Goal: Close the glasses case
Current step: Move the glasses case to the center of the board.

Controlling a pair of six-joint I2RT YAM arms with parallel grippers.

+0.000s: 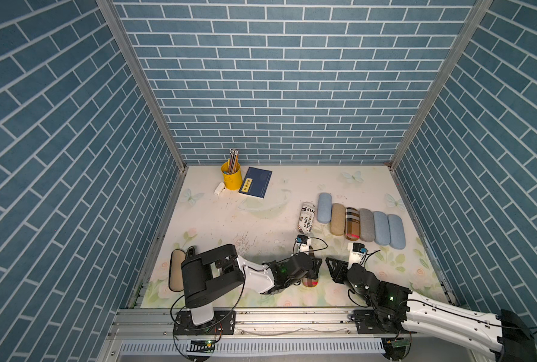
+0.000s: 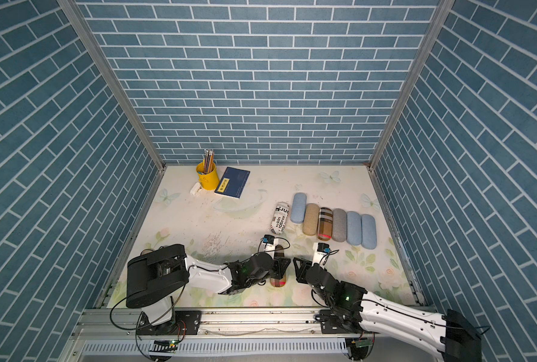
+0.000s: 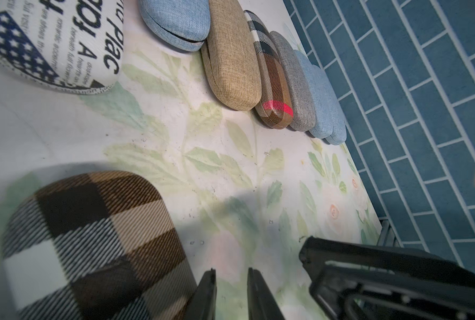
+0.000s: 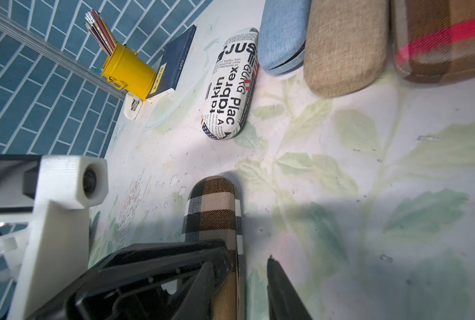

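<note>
Where the two arms meet near the front middle of the table (image 1: 260, 225), the plaid case (image 1: 312, 283) lies flat, its long axis pointing away from the front rail (image 1: 292, 319). Both top views show only its two ends, because the left gripper (image 1: 314, 266) hangs over its middle. Seen from the left wrist, that gripper's fingers (image 3: 207, 288) stand a little apart with only table between them. The plaid case lies just beside them, not between them. Whether any part of the left gripper touches the case I cannot tell.

The right gripper (image 4: 240, 261) sits just off the case's right side, its fingers clearly apart. In the right wrist view the near end of the case runs partly between those fingers, and bare table shows between the case and one finger, so nothing is clamped. The case looks shut, with a thin seam along its side and no gap.

At the table's left edge, beside the left arm's base, a tan case (image 1: 175, 269) lies alone.

Farther back, right of centre, a print case (image 1: 307, 221) lies slightly tilted. Just beyond it on the right is a row (image 1: 366, 225) of six closed cases packed side by side: blue, tan, plaid, grey, blue, blue.

In the far left corner stands a yellow cup (image 1: 230, 179) full of pencils. A blue notebook (image 1: 255, 182) lies just beside it, and a small white thing (image 1: 219, 189) sits at its foot. Blue brick walls (image 1: 292, 94) close in three sides.
</note>
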